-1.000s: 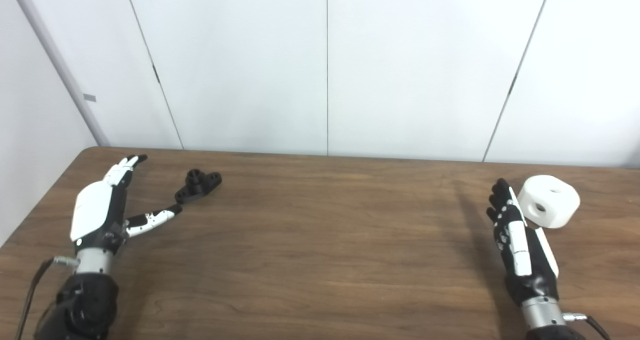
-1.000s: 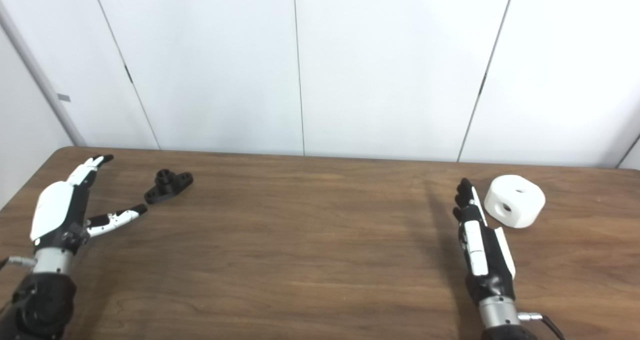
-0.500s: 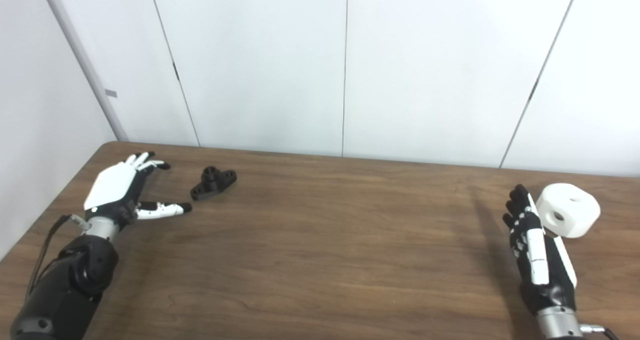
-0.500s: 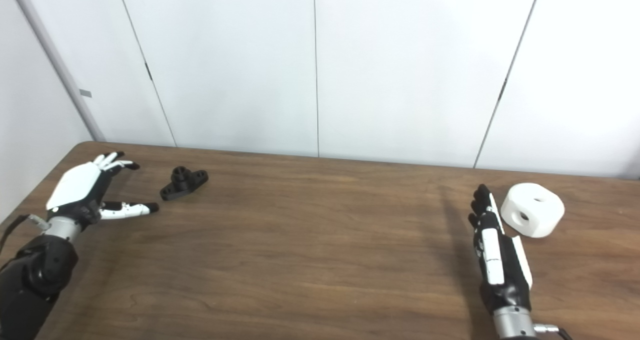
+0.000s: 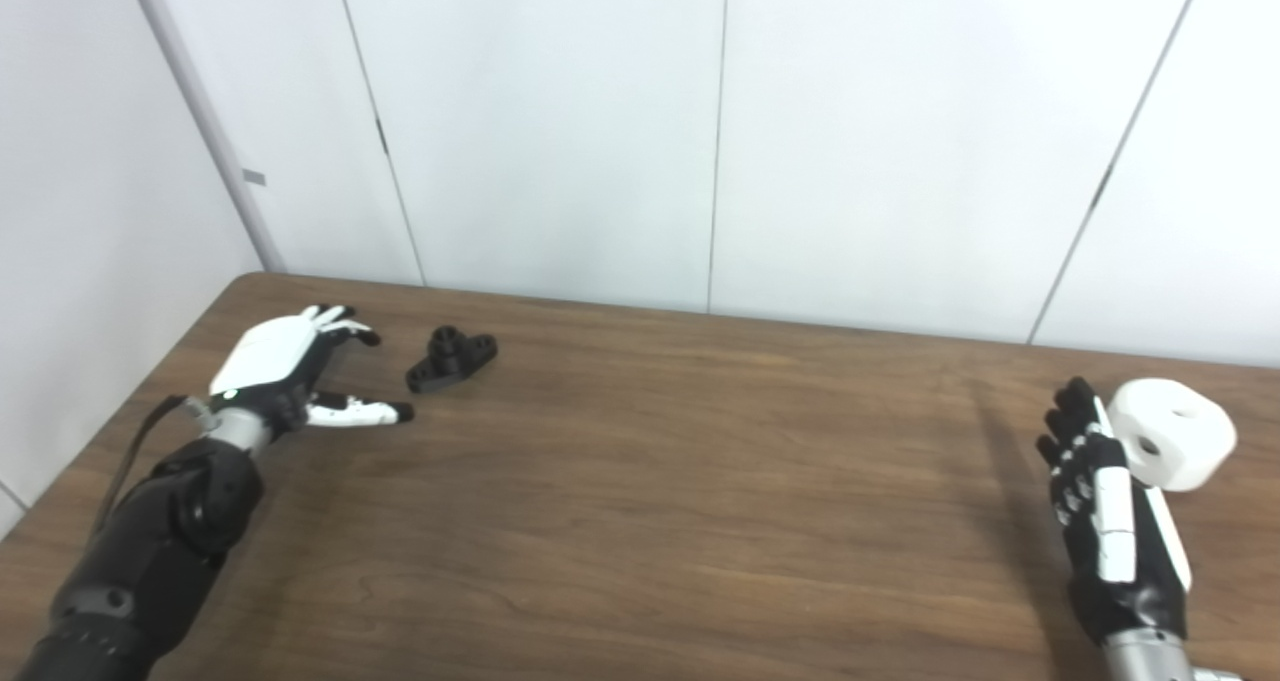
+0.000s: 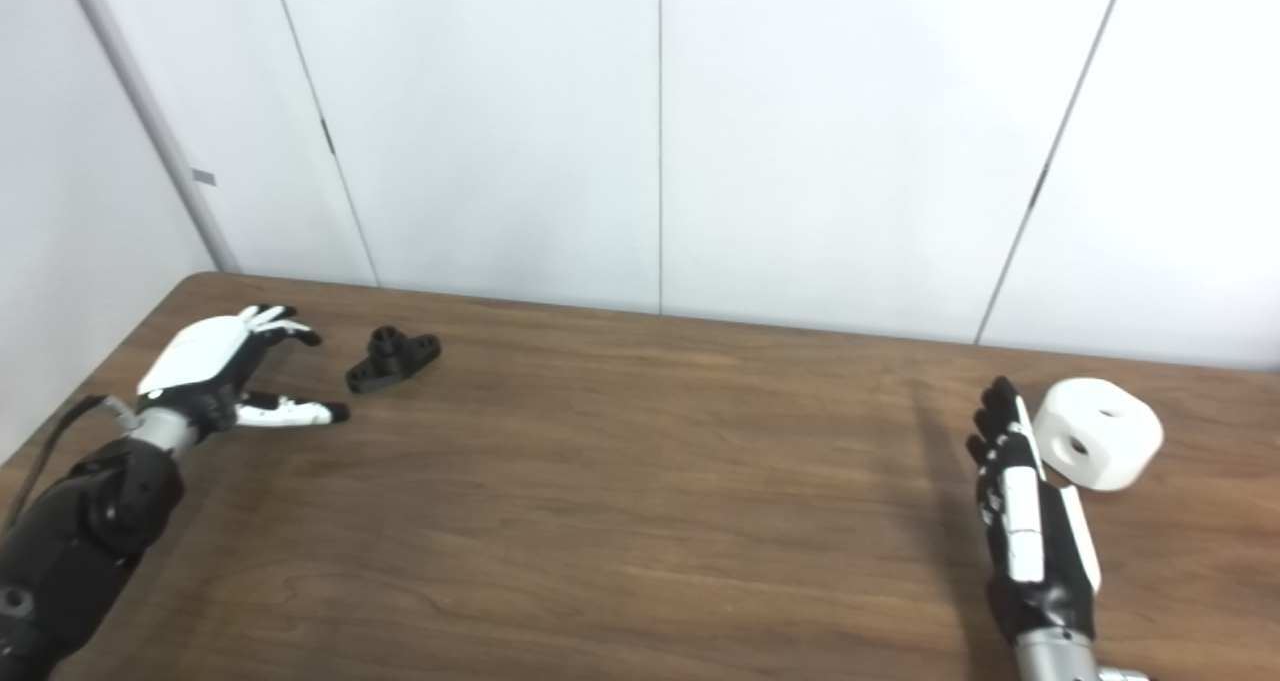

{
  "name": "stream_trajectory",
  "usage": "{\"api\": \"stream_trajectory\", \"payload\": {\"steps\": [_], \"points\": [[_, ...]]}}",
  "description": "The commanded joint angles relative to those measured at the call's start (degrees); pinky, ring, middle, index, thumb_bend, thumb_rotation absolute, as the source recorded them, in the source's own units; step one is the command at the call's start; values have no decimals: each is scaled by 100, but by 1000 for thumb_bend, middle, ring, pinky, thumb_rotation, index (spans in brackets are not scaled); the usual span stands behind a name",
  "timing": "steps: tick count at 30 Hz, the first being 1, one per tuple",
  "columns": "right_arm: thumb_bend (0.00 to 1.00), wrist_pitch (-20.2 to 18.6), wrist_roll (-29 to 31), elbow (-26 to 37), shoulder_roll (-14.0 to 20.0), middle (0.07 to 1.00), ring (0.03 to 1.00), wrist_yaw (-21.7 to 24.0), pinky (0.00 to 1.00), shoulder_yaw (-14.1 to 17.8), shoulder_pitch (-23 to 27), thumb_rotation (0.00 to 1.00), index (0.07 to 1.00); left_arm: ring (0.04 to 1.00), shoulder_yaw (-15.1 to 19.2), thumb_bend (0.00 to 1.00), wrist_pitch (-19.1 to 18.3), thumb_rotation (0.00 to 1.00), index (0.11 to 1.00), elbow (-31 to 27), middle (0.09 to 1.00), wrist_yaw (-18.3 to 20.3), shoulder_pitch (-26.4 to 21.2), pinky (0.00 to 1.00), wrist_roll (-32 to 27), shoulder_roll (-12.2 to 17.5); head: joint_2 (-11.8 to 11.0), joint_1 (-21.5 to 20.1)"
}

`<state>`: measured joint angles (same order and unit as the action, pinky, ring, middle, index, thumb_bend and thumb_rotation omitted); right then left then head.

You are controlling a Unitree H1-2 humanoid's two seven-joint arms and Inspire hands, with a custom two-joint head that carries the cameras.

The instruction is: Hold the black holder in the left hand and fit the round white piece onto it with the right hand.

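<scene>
Black holder and white piece both lying on the table, neither one picked up.

The black holder sits on the far left part of the wooden table, with the left hand just beside it, fingers spread and thumb stretched out toward it, holding nothing. Well apart, over at the far right, the round white piece rests on the tabletop, a hole showing in its side and another on top. The right hand is edge-up just to its left, fingers straight and apart, empty. White wall panels stand behind.
</scene>
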<state>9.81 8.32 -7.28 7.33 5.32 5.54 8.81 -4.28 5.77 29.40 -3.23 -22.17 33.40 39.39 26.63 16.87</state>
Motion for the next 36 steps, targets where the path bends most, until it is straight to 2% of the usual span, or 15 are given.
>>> {"api": "stream_trajectory", "payload": {"steps": [1, 5, 10, 14, 19, 26, 31, 36], "points": [[437, 149, 141, -80, 47, 1000, 1000, 94, 1000, 56, -129, 1000, 1000, 1000, -3, 1000, 97, 556, 771, -23, 949, -47, -288, 1000, 10, 204, -22, 103], [424, 119, 207, 2, 85, 1000, 1000, 124, 1000, 95, -154, 1000, 1000, 1000, -51, 999, 16, 544, 769, -13, 948, -26, -337, 1000, -19, 170, 20, 177], [467, 86, 201, 124, 110, 1000, 1000, 130, 1000, 84, -207, 1000, 1000, 1000, -19, 998, -90, 556, 775, 26, 939, -31, -345, 1000, -66, 160, 70, 170], [454, 81, 246, 192, 102, 1000, 1000, 139, 1000, 80, -225, 1000, 1000, 1000, -44, 995, 16, 592, 778, 193, 936, -43, -389, 1000, -94, 181, 98, 175], [459, 51, 249, 306, 97, 1000, 1000, 96, 1000, 87, -264, 1000, 1000, 1000, -81, 965, 52, 540, 779, 269, 937, 100, -430, 1000, -176, 145, 89, 230], [500, -108, 317, 559, 88, 1000, 1000, 84, 1000, 104, -353, 1000, 1000, 998, -315, 966, 50, 511, 771, 472, 920, 47, -595, 1000, -62, 100, 112, 241], [505, -100, 303, 708, 76, 1000, 1000, 72, 1000, 90, -379, 1000, 1000, 997, -409, 948, 52, 452, 764, 592, 920, 84, -692, 1000, -96, 90, 116, 201], [534, -190, 282, 857, 55, 1000, 1000, 40, 1000, 84, -408, 1000, 1000, 990, -499, 964, 119, 445, 754, 736, 915, 53, -784, 1000, -102, 68, 123, 168]]}}
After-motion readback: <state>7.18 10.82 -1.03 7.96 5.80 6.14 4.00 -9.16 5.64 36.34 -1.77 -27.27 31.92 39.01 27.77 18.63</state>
